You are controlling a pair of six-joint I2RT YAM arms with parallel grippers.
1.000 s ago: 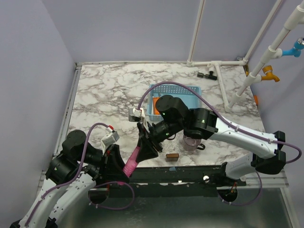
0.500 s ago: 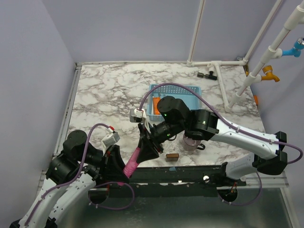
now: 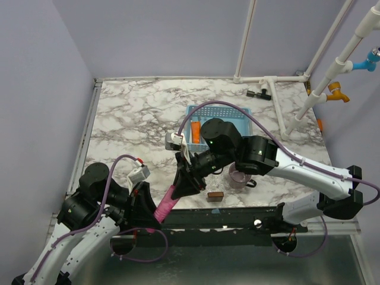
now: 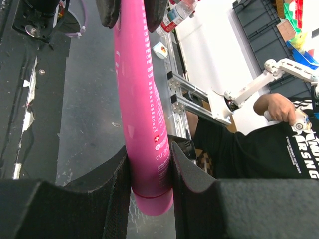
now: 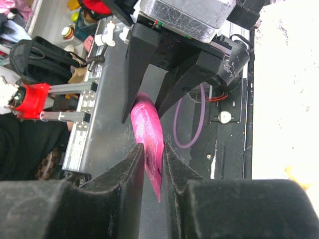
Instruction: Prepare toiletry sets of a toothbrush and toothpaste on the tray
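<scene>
Spanning the gap between the two hands above the near edge of the counter (image 3: 136,119), one pink toothpaste tube (image 3: 164,205) is gripped at its lower end by the left hand (image 4: 149,164) and pinched at its flat upper end by the right hand (image 5: 153,154), the blue tray (image 3: 237,111) lying well behind.

Overhead wide; both wrist views close, sharing pink tube (image 4: 144,124)

Left arm folded low at near edge; left gripper (image 4: 149,174) clamps one end of pink tube (image 4: 142,109). Right arm reaches across; right gripper (image 5: 153,159) pinches the other end.
</scene>
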